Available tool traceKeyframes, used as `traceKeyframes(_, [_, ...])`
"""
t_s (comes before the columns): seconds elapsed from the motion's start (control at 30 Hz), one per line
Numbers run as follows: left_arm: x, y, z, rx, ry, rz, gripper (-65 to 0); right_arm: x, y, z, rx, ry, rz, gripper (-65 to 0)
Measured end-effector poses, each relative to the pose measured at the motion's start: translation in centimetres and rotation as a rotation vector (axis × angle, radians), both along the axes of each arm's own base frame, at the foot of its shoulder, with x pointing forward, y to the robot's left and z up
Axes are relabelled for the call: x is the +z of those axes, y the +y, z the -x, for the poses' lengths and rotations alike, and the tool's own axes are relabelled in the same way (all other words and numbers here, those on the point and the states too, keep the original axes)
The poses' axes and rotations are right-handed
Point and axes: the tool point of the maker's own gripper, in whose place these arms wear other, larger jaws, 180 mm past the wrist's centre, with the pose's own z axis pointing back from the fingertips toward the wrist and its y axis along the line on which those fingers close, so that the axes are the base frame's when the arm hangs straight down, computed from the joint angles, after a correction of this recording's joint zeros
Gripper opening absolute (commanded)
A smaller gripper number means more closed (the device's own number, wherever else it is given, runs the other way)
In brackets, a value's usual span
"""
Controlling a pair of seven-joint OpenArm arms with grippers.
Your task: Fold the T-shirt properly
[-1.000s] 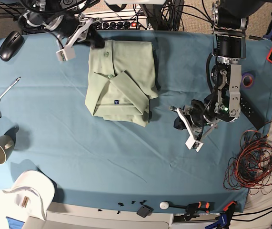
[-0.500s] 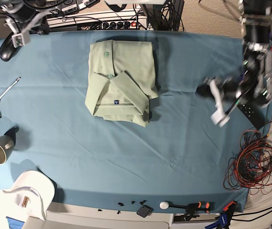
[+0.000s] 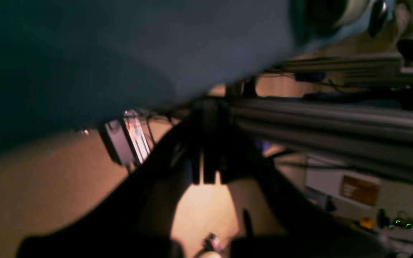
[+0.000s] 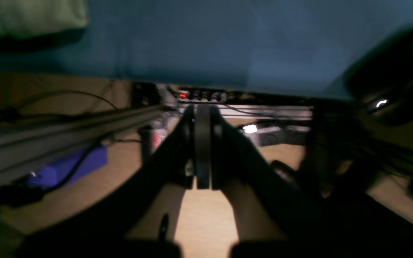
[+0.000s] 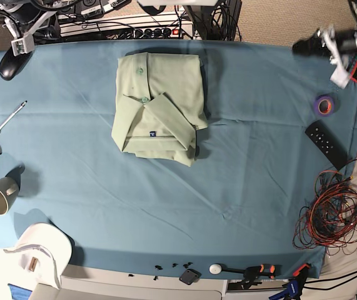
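Note:
The T-shirt (image 5: 159, 106) is pale sage-green and lies folded into a compact rectangle on the blue cloth (image 5: 247, 175), at the back centre, collar and a tiny blue tag on top. A corner of the T-shirt shows at the top left of the right wrist view (image 4: 31, 14). My left gripper (image 5: 336, 59) hangs over the table's far right corner, away from the shirt; its jaws look shut and empty in the left wrist view (image 3: 203, 172). My right gripper (image 5: 20, 40) is at the far left corner, shut and empty (image 4: 203, 161).
A black mouse (image 5: 9, 62) lies by the right gripper. A screwdriver (image 5: 9, 119), a mug (image 5: 0, 194) and a white cap (image 5: 40, 250) are along the left. Purple tape (image 5: 324, 104), a remote (image 5: 325, 144) and tangled cables (image 5: 334, 219) are on the right.
Both arms have pulled away from the shirt. The left one went from mid-right of the table up to the far right corner, the right one out to the far left corner.

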Motion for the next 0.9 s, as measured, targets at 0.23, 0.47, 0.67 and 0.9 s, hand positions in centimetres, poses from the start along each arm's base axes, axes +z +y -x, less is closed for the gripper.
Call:
traceKeyframes(0.23, [-1.3, -1.3, 5.8, 0.029, 0.141, 0.039, -65.0, -6.7, -0.1, 4.2, -0.145, 0.149, -0.225, -65.0])
traceKeyframes(0.47, [-2.8, -5.0, 9.3, -0.039, 0.261, 0.133, -65.0, -14.7, 1.8, 7.9, -0.271, 0.355, -0.452, -65.0])
traceKeyframes(0.67, [-7.5, -7.3, 13.1, -0.149, 0.360, 0.014, -65.0, -19.9, 3.1, 7.5, -0.379, 0.439, -0.577, -65.0])
traceKeyframes(0.9, [-13.7, -6.5, 12.3, -0.294, 0.211, -0.251, -65.0, -25.1, 2.4, 6.1, -0.445, 0.428, -0.469, -65.0])
